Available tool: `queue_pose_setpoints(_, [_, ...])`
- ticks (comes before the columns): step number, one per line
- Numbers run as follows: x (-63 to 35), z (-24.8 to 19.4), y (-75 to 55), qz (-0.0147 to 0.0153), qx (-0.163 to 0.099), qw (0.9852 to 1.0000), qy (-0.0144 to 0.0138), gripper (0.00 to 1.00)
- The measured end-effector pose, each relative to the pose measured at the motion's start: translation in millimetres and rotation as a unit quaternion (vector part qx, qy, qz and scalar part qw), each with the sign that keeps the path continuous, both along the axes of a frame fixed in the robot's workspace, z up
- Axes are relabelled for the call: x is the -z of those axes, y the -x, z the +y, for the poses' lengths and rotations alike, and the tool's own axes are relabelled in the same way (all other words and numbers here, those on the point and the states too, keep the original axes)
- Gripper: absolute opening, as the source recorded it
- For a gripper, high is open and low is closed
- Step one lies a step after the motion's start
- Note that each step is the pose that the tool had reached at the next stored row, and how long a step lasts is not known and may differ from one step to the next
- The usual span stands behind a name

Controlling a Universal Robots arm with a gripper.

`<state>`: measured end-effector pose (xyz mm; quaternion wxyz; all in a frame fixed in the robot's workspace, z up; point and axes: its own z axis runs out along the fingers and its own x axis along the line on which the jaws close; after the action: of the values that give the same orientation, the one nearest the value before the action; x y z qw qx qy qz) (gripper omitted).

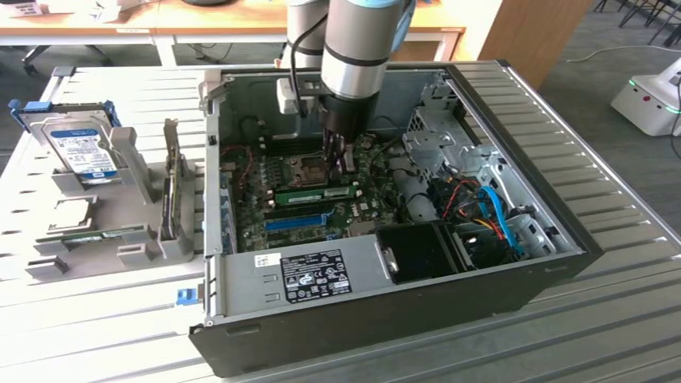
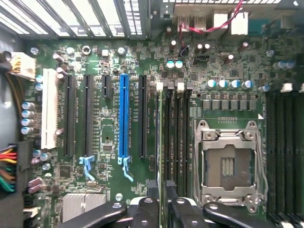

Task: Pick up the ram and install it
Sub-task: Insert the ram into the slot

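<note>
An open black desktop computer case lies on its side on a grey slatted metal surface. One grey robot arm reaches down into it. Its end effector hangs over the green motherboard.

The ram, a narrow green stick with a pale sticker, stands on edge among the memory slots. It sits between the one silver processor socket and the one long blue slot, just below the end effector. In the wrist view its thin edge runs out from the end effector. Whether the end effector is clamped on it or released cannot be told.

A black label with white logos and fine print is stuck on a metal panel inside the case. The writing is too small to read. Small print beside the slots is also illegible.

At the exterior view's left, a grey holder carries one silver hard drive with a blue and white label. A second narrow green strip lies flat near it.

Beside the blue slot, the wrist view shows one white slot and four black slots.

Wooden desks and grey carpet lie beyond.
</note>
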<state>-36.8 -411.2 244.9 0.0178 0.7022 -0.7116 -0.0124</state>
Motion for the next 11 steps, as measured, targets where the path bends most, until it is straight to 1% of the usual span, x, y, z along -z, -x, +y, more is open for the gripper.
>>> queue_pose_setpoints(11, [-30.5,0.0,-0.1,0.0000,0.000,1.0000,0.0000,0.19])
